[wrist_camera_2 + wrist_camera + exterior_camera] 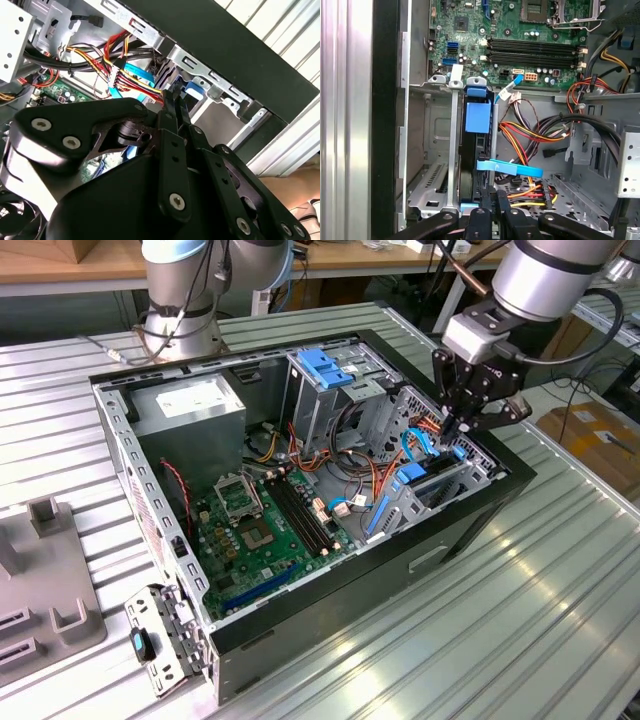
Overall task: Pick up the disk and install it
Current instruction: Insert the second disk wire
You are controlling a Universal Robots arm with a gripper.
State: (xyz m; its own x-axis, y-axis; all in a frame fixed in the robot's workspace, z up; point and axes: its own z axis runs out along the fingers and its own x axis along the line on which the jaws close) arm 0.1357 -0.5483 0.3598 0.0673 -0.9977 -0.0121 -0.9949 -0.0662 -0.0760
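— Where is the disk?
— It stands on edge in the computer case's drive bay, mostly hidden by blue brackets.
— And the pincer?
— Directly above the disk, fingers clenched together, holding nothing.

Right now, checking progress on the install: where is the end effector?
At the exterior view's right, the end effector hangs at the open computer case's top edge, over the drive bay, beside the orange and blue cables.
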